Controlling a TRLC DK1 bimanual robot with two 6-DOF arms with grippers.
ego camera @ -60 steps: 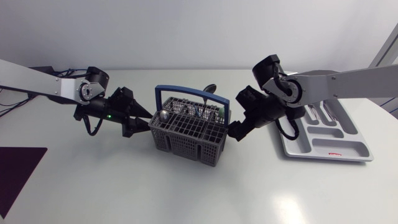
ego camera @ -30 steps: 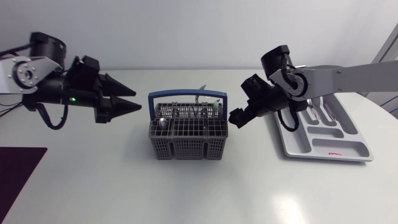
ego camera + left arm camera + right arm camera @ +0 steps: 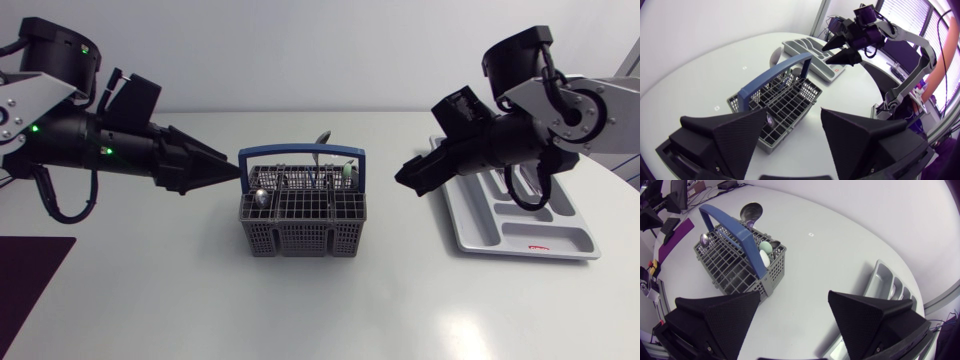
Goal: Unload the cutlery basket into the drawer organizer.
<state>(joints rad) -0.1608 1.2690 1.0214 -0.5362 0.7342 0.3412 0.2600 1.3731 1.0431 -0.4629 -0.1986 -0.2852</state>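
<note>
The cutlery basket [image 3: 302,215] stood near the middle of the white worktop [image 3: 400,300], its blue handle [image 3: 302,157] upright and spoons [image 3: 261,197] standing in its compartments. The grey drawer organizer [image 3: 560,235] lay well to its right, partly hidden under the right arm [image 3: 590,110]. The left jaws hung released and empty, their tips just beside the basket's left end, near the handle. The right jaws were released too, gripping nothing, and hung in the air between basket and organizer, touching neither.
</note>
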